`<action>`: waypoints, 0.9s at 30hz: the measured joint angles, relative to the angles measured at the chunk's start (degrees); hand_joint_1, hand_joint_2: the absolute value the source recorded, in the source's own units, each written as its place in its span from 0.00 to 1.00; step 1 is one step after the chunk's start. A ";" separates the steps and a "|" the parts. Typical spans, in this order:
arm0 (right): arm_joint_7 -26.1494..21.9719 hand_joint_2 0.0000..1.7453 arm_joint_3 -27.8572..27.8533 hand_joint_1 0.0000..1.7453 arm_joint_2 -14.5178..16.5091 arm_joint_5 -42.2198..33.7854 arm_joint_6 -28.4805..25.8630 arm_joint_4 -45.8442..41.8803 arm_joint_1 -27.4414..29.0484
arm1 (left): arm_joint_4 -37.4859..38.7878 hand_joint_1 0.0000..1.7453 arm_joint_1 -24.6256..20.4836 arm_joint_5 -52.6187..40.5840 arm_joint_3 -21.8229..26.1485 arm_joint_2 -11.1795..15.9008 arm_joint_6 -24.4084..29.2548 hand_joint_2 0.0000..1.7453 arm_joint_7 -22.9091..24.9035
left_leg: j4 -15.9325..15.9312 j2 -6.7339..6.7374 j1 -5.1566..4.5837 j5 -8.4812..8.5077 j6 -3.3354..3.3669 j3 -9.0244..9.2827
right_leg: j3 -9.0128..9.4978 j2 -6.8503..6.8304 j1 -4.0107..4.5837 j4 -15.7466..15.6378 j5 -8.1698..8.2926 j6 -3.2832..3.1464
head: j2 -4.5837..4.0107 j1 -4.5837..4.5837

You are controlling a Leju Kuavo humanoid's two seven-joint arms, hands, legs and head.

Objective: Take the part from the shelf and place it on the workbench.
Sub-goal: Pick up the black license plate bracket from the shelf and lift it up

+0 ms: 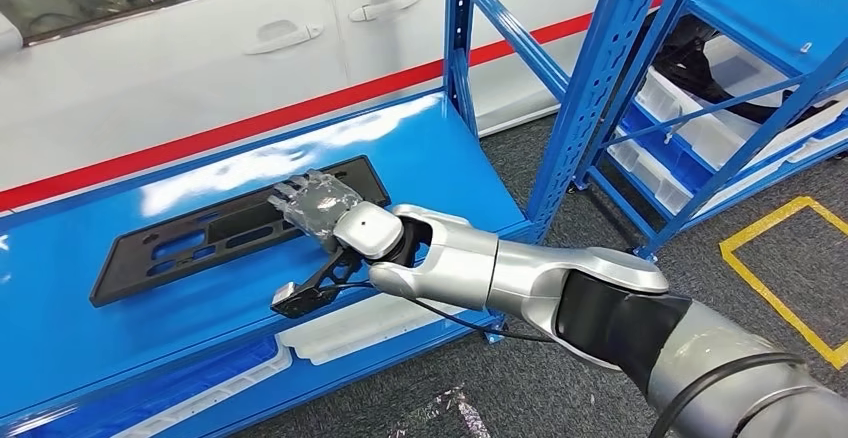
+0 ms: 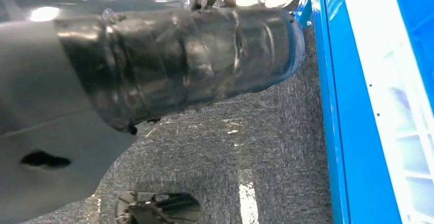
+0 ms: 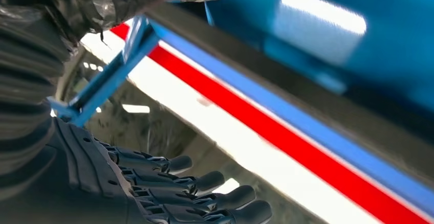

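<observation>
In the head view's centre, the right hand [image 1: 318, 205] lies over the right end of the long black part [image 1: 215, 230] on the blue shelf [image 1: 420, 148]; its fingers [image 3: 215, 180] extend straight, grasping nothing. The left hand's [image 2: 174, 65] state cannot be told.

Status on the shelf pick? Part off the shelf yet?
Not yet. Done: right hand has reached the black part. In hand: fingers look spread over its right end, grip unconfirmed. Left: lift it off the blue shelf, carry it to the workbench.
</observation>
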 joint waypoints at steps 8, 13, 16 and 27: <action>4.78 1.00 -1.62 0.00 -0.45 -1.20 -0.10 2.11 1.35 | 0.00 0.00 0.16 3.59 -0.16 0.07 0.25 0.00 0.08 | -14.56 0.01 -0.75 4.92 2.17 7.35 | 0.98 0.00 0.09 -1.01 -0.36 1.63 | -0.01 0.03; 4.49 1.00 -2.67 0.00 -1.14 -1.14 -1.77 4.11 2.75 | 0.01 0.00 0.37 5.21 -0.15 0.09 0.21 0.00 -0.43 | -15.73 0.08 -0.44 5.20 2.77 8.25 | -5.71 -0.17 0.13 12.19 -5.95 2.52 | -0.01 0.03; 4.23 1.00 -2.93 0.00 -1.20 -1.14 -2.10 4.90 3.51 | 0.04 0.00 0.64 5.52 -0.14 0.05 0.17 0.00 -0.45 | -14.70 -0.07 -0.24 4.38 2.37 8.23 | -3.93 -0.31 -0.40 7.37 -1.76 3.06 | -0.01 0.03; 2.75 1.00 -3.34 0.00 -0.67 -1.35 -3.17 6.71 3.85 | 0.04 0.00 0.53 6.01 -0.13 -0.12 0.22 0.00 -0.49 | -0.73 -0.01 -0.05 -2.26 -0.49 1.60 | 0.73 -0.24 -0.64 -0.50 -0.10 0.21 | 0.00 -0.04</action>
